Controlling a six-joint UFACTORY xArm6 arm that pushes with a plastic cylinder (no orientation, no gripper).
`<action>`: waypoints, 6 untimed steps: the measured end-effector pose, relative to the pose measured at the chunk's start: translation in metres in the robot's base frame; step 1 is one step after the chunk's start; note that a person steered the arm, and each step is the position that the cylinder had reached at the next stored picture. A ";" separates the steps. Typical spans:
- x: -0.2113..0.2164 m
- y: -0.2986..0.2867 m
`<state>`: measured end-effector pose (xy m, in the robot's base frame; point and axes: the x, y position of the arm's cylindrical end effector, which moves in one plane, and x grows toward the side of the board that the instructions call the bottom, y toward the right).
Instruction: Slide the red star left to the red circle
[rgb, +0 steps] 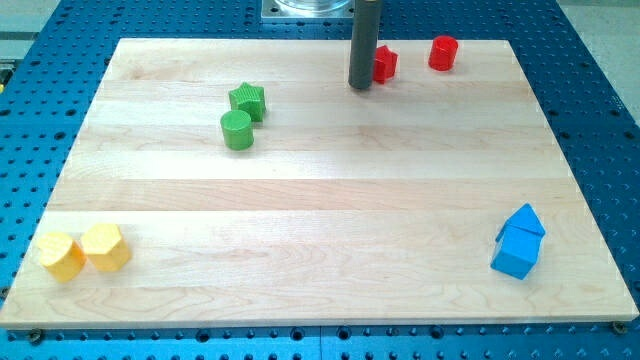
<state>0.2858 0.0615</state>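
The red star (385, 64) lies near the view's top edge of the wooden board, partly hidden on its left side by my rod. The red circle (443, 53) stands apart from it, to its right and slightly higher in the view. My tip (361, 87) rests on the board right against the star's left side, just below and left of it. Whether the tip touches the star cannot be told.
A green star (248, 100) and a green circle (237, 130) sit together at the upper left. Two yellow blocks (61, 256) (105, 246) lie at the lower left corner. Two blue blocks (523, 222) (516, 253) touch at the lower right. The board's (320, 220) edges border a blue perforated table.
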 end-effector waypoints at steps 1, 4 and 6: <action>0.021 -0.024; 0.005 -0.037; -0.019 0.072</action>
